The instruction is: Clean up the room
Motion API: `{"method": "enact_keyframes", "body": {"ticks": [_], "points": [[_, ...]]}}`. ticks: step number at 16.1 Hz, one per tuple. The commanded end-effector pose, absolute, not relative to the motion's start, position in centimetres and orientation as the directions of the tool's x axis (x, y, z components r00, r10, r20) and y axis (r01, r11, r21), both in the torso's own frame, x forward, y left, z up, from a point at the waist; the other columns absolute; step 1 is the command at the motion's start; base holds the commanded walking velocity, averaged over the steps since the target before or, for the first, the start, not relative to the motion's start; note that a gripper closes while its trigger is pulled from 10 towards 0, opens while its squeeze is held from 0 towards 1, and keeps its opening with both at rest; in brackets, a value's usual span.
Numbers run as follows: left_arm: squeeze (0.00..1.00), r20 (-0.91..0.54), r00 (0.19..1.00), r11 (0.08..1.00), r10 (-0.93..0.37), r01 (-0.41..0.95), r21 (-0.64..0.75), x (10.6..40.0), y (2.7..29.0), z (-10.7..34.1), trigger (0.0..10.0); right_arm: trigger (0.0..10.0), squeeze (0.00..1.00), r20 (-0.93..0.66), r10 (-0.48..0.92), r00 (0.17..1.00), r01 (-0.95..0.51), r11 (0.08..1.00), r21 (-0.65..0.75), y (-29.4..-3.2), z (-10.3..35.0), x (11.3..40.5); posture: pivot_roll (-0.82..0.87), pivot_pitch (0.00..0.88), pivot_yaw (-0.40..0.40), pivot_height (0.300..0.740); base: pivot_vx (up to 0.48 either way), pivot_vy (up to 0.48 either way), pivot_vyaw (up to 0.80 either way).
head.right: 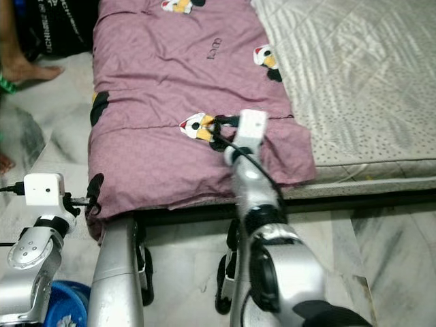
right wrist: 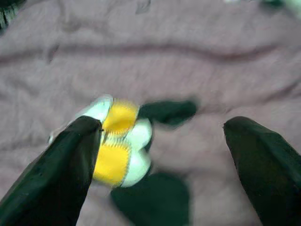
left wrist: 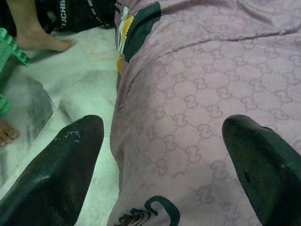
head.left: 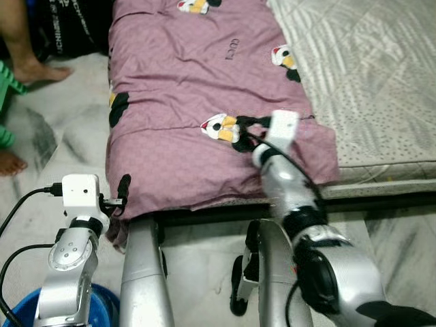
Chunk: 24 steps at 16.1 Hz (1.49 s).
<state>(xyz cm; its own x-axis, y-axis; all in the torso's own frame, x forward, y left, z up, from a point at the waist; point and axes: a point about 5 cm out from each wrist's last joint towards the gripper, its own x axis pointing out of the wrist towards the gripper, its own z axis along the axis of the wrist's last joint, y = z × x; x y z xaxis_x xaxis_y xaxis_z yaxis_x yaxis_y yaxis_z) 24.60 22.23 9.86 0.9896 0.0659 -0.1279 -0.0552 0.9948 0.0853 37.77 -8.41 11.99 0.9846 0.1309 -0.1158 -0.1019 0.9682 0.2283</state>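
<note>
Mauve blanket point(head.left: 184, 102) spread over left half of mattress point(head.left: 368, 88), near edge draped off bed front toward 6 o'clock, left edge hanging toward marble floor point(head.left: 61, 129).

Right gripper point(head.left: 246, 128) out over blanket mid-panel, jaws wide apart, holding nothing; wrist view puts fingers point(right wrist: 56, 174) either side of yellow-white cartoon patch point(right wrist: 117, 141), hovering or barely touching — contact unclear.

Left gripper point(head.left: 122, 191) at blanket's near-left corner, about 8 o'clock from right gripper; also wide open, empty, fingers point(left wrist: 51, 174) straddling the hanging left edge.

Handling guess: thin quilted fabric, soft, limp, light, zero stiffness. Will sag and fold under own weight, drag across mattress. Not fragile. Not slippery, but a flat pinch in mid-panel likely catches only a small pucker.

Grip advice: take at edges or corners, not panel centre. Left well placed on corner hem. Right better shifted to near edge at 5 o'clock of current spot, near right corner point(head.left: 320, 163), so both ends lift evenly.

Watch: person's bare feet point(head.left: 41, 68) at 10 o'clock on floor; blue tub point(head.left: 20, 310) at 7 o'clock under left arm.
</note>
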Motion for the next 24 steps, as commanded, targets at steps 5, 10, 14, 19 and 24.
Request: {"method": "enact_keyframes", "body": {"ticks": [5, 10, 14, 19, 24], "points": [[0.00, -0.151, 0.986, 0.993, 0.066, -0.050, 0.105, 23.9, 22.7, 10.0, 10.0, 10.0, 0.70, -0.386, -0.042, 0.922, 0.146, 0.959, 0.244, -10.8, 8.2, 36.8, 0.21, 0.346, -0.036, 0.578, 0.000, 0.000, 0.00], [0.00, -0.158, 0.986, 0.993, 0.058, -0.041, 0.110, 24.3, 22.6, 10.0, 10.0, 10.0, 0.55, -0.379, -0.263, 0.887, 0.348, 0.922, 0.173, -16.6, 7.8, 36.5, 0.21, 0.336, -0.024, 0.578, 0.000, 0.000, 0.00], [0.00, -0.152, 0.987, 0.993, 0.051, -0.035, 0.109, 24.7, 22.4, 10.1, 10.0, 10.0, 0.55, -0.367, -0.408, 0.836, 0.489, 0.858, 0.160, -21.2, 7.2, 35.3, 0.20, 0.326, -0.017, 0.578, 0.000, 0.000, 0.00], [0.00, -0.149, 0.988, 0.994, 0.044, -0.028, 0.107, 25.5, 22.3, 10.1, 10.0, 10.0, 0.55, -0.379, -0.466, 0.799, 0.543, 0.830, 0.124, -23.9, 5.8, 33.4, 0.17, 0.299, -0.011, 0.578, 0.000, 0.000, 0.00], [0.00, -0.138, 0.990, 0.995, 0.028, -0.015, 0.097, 26.7, 21.7, 10.0, 10.0, 10.0, 0.55, -0.420, -0.481, 0.769, 0.586, 0.794, 0.164, -24.8, 4.9, 32.4, 0.15, 0.255, -0.007, 0.578, 0.000, 0.000, 0.00]]}}
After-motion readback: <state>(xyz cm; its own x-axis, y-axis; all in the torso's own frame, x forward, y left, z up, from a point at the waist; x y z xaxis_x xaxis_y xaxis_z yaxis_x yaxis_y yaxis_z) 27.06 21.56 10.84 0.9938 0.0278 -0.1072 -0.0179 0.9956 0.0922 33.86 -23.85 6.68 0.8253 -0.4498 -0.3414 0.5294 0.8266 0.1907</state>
